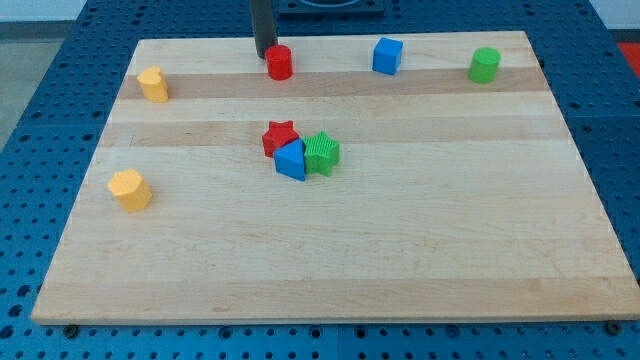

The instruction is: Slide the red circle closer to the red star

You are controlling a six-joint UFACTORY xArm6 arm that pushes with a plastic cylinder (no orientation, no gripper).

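The red circle point(279, 62) stands near the top edge of the wooden board point(420, 250), left of centre. My tip point(264, 54) is just to its upper left, touching or almost touching it. The red star point(280, 137) lies below the circle near the board's middle, pressed against a blue block point(291, 160) and a green star point(322, 153).
A blue cube point(387, 56) and a green cylinder point(485, 65) stand along the top edge to the right. A yellow block point(153, 84) is at the upper left and another yellow block point(130, 190) at the left edge.
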